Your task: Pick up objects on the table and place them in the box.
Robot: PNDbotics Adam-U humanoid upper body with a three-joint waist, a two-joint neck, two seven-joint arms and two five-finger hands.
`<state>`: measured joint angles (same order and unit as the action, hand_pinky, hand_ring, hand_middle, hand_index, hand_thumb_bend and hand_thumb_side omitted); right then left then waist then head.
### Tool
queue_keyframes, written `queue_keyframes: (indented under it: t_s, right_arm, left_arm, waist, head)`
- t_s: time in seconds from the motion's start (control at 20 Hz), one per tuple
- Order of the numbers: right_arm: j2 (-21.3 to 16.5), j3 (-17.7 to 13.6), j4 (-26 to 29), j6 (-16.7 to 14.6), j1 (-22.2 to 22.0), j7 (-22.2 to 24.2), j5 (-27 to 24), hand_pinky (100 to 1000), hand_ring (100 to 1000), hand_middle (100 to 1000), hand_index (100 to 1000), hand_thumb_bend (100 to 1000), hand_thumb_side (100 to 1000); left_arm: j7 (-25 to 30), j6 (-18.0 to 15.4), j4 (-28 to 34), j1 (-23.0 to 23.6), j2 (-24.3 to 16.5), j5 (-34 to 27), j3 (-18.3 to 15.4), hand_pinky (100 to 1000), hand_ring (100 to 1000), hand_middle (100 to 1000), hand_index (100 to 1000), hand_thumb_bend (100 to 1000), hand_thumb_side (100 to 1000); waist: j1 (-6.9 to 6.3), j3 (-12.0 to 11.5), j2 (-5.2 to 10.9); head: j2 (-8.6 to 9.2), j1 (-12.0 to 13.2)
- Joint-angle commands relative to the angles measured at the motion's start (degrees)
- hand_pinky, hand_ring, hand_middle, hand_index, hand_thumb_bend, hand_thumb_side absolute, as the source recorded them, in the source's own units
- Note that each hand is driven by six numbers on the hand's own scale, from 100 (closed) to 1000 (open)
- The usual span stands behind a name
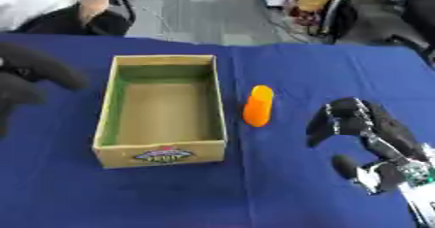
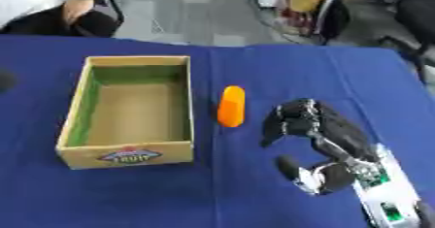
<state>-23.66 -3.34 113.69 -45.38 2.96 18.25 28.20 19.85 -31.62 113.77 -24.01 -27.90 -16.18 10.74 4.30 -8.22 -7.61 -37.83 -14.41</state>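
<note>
An orange object [image 1: 258,106] lies mid-table on the blue cloth [image 1: 297,67], just right of the cardboard box [image 1: 161,150]. The right hand [image 2: 319,127] hovers beside it, fingers curled and grasping nothing. The left hand [image 1: 30,76] shows at the left edge, finger state unclear.

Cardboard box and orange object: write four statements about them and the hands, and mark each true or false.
1. The cardboard box holds nothing. True.
2. The orange object lies inside the box. False: it lies on the blue tablecloth, just to the right of the box.
3. The right hand holds the orange object. False: its fingers are curled but hold nothing, and it is apart from the object, to its right.
4. The left hand shows at the left edge of the left eye view, left of the box. True.
</note>
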Motion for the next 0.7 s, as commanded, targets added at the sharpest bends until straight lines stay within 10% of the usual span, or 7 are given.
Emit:
queue_keyframes:
  t_s: [0.05, 0.7]
  right_arm:
    - [-1.51, -0.62, 0.9, -3.21, 0.47, 3.04, -0.02, 363, 479, 528, 584, 201, 1000]
    - [-1.59, -1.38, 0.9, -2.18, 0.37, 2.63, 0.81, 360, 479, 537, 585, 207, 1000]
  left_arm:
    - [-0.84, -0.02, 0.82, -0.88, -1.3, 1.06, -0.35, 732, 693, 767, 763, 141, 855]
    - [0.18, -0.03, 0.82, -0.83, -1.31, 1.69, -0.2, 734, 685, 757, 752, 137, 854]
  waist:
    - [-0.33, 0.12, 0.9]
    - [-0.39, 0.15, 0.81]
  head:
    - [0.61, 0.0]
    - [0.87, 0.12]
